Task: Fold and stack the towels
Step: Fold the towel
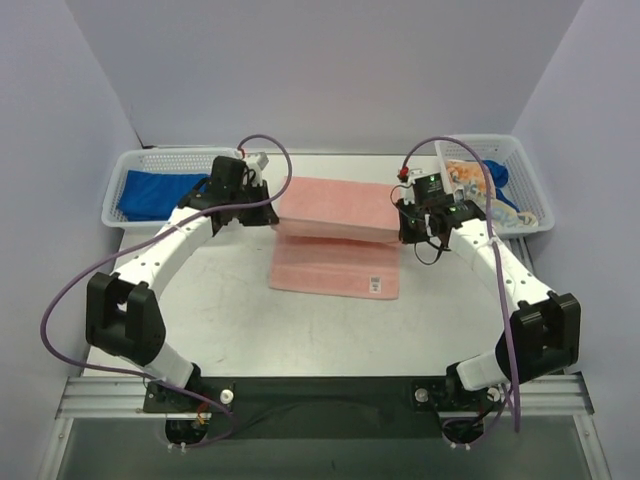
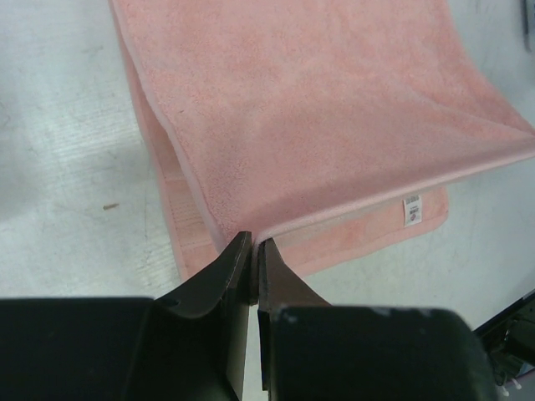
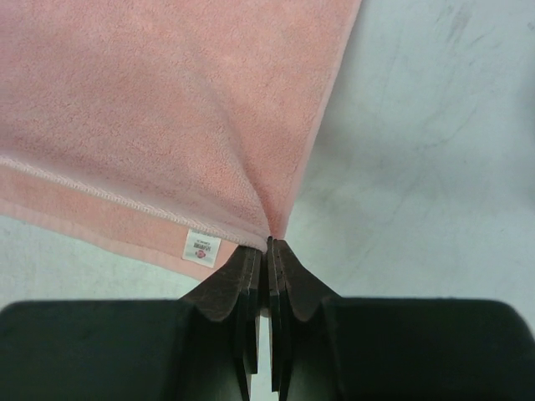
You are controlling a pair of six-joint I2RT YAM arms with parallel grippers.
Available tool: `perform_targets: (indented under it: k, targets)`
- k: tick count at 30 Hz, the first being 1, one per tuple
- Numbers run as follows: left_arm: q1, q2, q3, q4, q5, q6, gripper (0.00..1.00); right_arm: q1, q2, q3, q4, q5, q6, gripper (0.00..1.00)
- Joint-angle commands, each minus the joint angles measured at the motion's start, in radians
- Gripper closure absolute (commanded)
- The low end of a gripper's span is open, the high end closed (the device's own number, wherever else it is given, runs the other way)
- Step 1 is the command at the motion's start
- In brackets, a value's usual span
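Near the middle of the tabletop (image 1: 230, 300), the salmon-pink towel (image 1: 335, 205) is found half raised. Its far portion is lifted off the surface and stretched between the two arms, while the near portion, with a small label (image 1: 376, 284) by its right corner, lies flat toward the near edge. The left gripper (image 2: 253, 244) is clamped on the left lifted corner, its jaws pressed together on the hem, and the right gripper (image 3: 268, 242) is pinched tight on the opposite corner in the same way. The corners appear to be held level and well apart so that the cloth is drawn taut and unwrinkled, which suits a fold in which the raised half is carried over the resting half; that fold is judged not yet laid down. At the far left corner a left basket (image 1: 170, 152) is seen with a royal-blue towel (image 1: 155, 195) inside, and at the far right corner a right basket (image 1: 530, 180) holds a white printed towel (image 1: 465, 175) beside more blue cloth. Those are judged to be awaiting their turn, so most of the task is left.
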Motion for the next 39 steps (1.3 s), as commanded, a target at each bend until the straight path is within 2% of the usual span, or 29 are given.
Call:
perform_targets:
  k: [1, 6, 12, 20, 26, 28, 32, 35, 39]
  targets:
    - [0.033, -0.040, -0.063, -0.034, -0.097, 0.021, 1.00, -0.016, -0.046, -0.055, -0.097, 0.078, 0.009, 1.00]
    - [0.031, 0.031, -0.185, 0.016, -0.082, 0.015, 1.00, -0.014, 0.013, -0.142, -0.083, 0.078, 0.036, 1.00]
    - [0.019, 0.083, -0.272, 0.059, -0.063, 0.001, 1.00, -0.004, 0.104, -0.193, -0.070, -0.026, 0.061, 1.00]
    - [-0.002, 0.155, -0.314, 0.064, -0.060, -0.002, 1.00, -0.002, 0.205, -0.224, -0.062, -0.054, 0.073, 1.00]
    - [-0.019, 0.193, -0.329, 0.064, -0.062, -0.005, 0.94, -0.002, 0.245, -0.233, -0.063, -0.088, 0.072, 1.00]
    - [-0.019, 0.172, -0.331, 0.061, -0.068, -0.005, 0.90, 0.001, 0.222, -0.239, -0.067, -0.092, 0.072, 0.98]
    - [-0.019, 0.083, -0.340, 0.045, -0.085, -0.010, 0.82, 0.009, 0.138, -0.265, -0.073, -0.092, 0.081, 0.83]
    - [-0.021, 0.013, -0.360, 0.038, -0.077, -0.025, 0.77, 0.022, 0.063, -0.286, -0.077, -0.101, 0.082, 0.83]
    - [-0.033, -0.070, -0.422, 0.035, -0.062, -0.046, 0.62, 0.055, -0.020, -0.331, -0.074, -0.147, 0.102, 0.82]
